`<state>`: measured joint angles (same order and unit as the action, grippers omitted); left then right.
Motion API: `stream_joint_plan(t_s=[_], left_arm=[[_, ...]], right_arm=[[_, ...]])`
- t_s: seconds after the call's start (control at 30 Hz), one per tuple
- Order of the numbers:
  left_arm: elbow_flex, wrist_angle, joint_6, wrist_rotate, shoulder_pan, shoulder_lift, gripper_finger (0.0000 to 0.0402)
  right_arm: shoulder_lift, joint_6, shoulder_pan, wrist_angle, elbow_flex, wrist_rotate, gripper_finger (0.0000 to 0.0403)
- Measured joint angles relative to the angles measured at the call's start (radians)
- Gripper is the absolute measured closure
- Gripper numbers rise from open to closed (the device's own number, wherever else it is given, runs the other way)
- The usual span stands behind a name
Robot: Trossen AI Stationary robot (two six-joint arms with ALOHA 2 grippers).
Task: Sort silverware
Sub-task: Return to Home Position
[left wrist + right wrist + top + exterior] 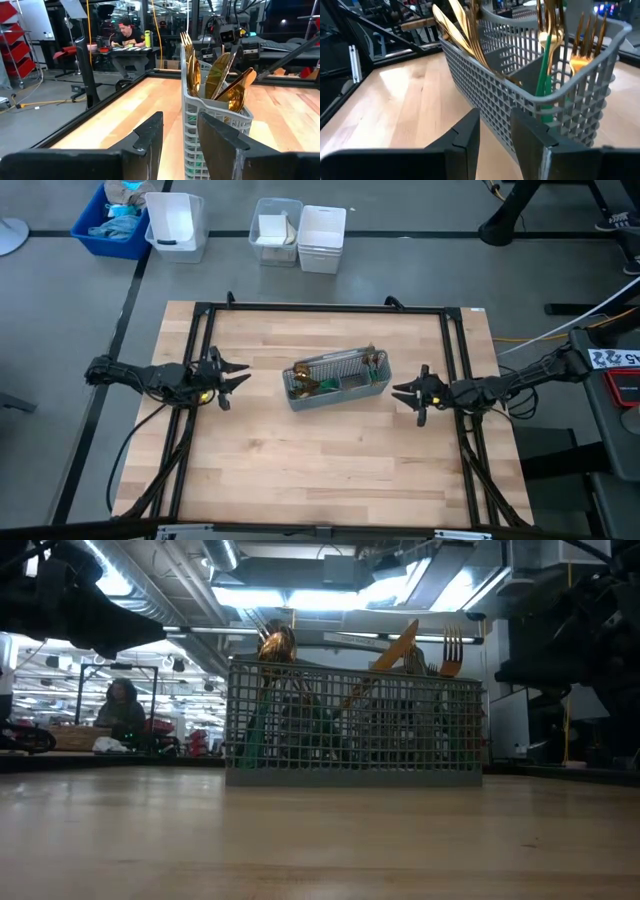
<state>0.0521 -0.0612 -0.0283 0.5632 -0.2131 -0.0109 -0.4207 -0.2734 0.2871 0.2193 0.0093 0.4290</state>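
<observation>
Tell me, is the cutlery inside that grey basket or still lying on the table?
Inside. The gold-headed silverware stands in the grey basket; the high view shows none on the wooden table.

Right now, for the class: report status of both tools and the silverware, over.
Left tool open, empty, left of mesh caddy. Right tool open, empty, to its right. Silverware inside caddy. No obstruction seen.

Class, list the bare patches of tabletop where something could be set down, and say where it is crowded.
Free: the wide table strip between the caddy and the high view's bottom edge; the narrower band between caddy and top frame bar. Crowded: the middle row, where left gripper and right gripper flank the caddy of silverware.
</observation>
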Motion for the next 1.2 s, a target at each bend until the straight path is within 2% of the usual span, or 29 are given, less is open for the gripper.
stream_joint_plan(t_s=[0.3,0.83,1.2], left_arm=[[0.000,-0.001,-0.005,0.000,0.000,0.000,0.0288],[0.000,-0.001,-0.005,0.000,0.000,0.000,0.0288],[-0.001,-0.002,-0.005,0.000,0.000,0.000,0.0288]], right_arm=[[0.074,0.119,0.000,0.004,0.000,0.005,0.0294],[0.096,0.176,0.000,-0.010,-0.001,0.005,0.0294],[0.269,0.176,0.000,-0.142,-0.001,-0.012,0.0295]])
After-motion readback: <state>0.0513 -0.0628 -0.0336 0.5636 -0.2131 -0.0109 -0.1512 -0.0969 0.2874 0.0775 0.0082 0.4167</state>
